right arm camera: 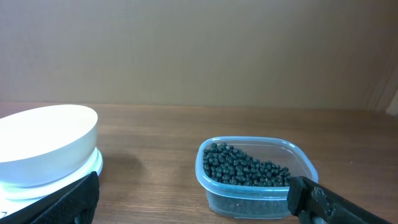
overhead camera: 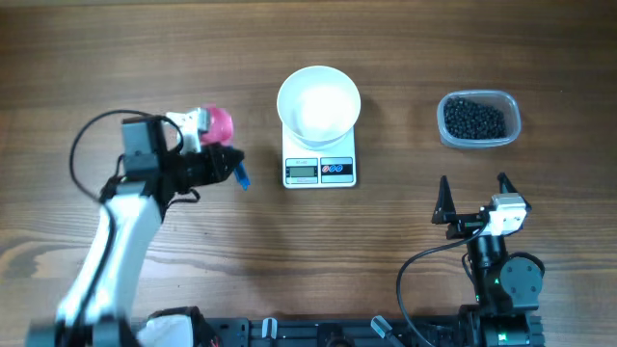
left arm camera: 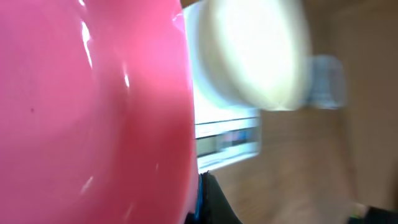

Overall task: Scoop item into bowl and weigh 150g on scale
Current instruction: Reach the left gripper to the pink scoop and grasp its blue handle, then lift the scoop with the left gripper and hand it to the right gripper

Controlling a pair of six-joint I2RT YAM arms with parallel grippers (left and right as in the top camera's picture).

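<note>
On the dark, grained wooden table [overhead camera: 116, 48], the left arm, white-shelled with black joints, reaches in from the lower left. The left gripper [overhead camera: 235, 168] has its jaws closed, clamped on one glossy, rounded pink scoop [overhead camera: 221, 121] of smooth plastic. In the left wrist view the scoop fills the left half of the frame as a shiny curved wall, so the exact grip point is hidden. A small blue tab [overhead camera: 242, 177] sticks out at the gripper's tip.

In the middle of the table sits one small white rectangular scale [overhead camera: 320, 170], made of hard plastic, with a grey display and small round buttons on its front edge. One round, plain white bowl [overhead camera: 319, 101] with smooth sides rests on its platform, about as wide as the scale. From overhead its inside looks bare white.

To the right, well apart from the scale, stands one clear rectangular plastic tub [overhead camera: 515, 120] with rounded corners. It holds the many tiny round black beads [overhead camera: 474, 120], a matte, grainy heap too numerous to count. All the beads in view are inside this tub.

Nearer the table's front edge, the right gripper [overhead camera: 473, 183] has its two black pointed fingers spread wide with nothing between them. It points towards the tub and is clear of it.
</note>
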